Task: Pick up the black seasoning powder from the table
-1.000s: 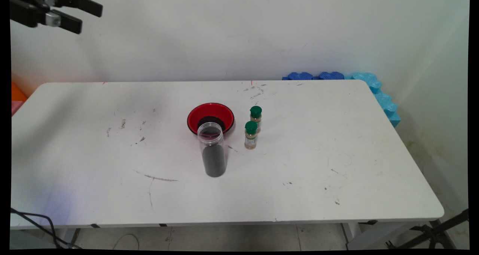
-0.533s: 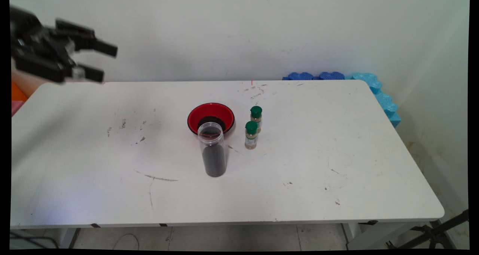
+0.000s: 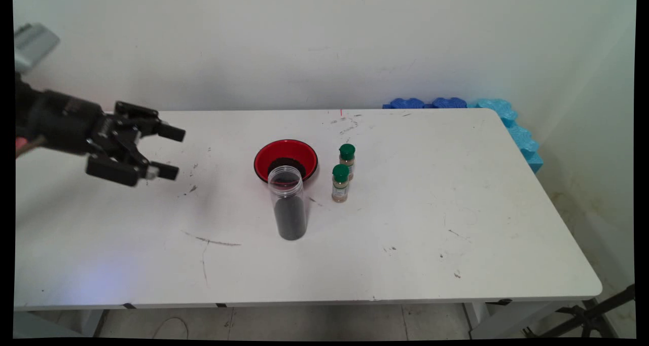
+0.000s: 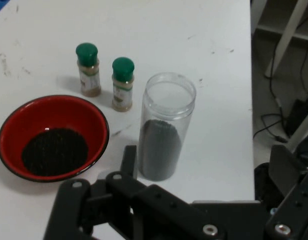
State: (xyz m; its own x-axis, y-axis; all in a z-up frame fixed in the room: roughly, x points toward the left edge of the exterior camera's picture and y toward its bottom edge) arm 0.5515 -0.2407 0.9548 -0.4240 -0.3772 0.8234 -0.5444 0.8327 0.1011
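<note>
— While the white table (image 3: 456,209) lies mostly bare, where's the gripper (image 3: 170,151)?
— Over its left side, fingers spread, holding nothing, well apart from the red bowl (image 3: 285,156).
— The clear jar (image 3: 289,204)?
— Upright, open; a careless sweep might topple it into the spice bottles (image 3: 340,182).

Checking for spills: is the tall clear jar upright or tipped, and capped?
Upright and uncapped. The clear jar stands on the table, its open round mouth showing in the hand view, dark contents filling its lower part.
</note>
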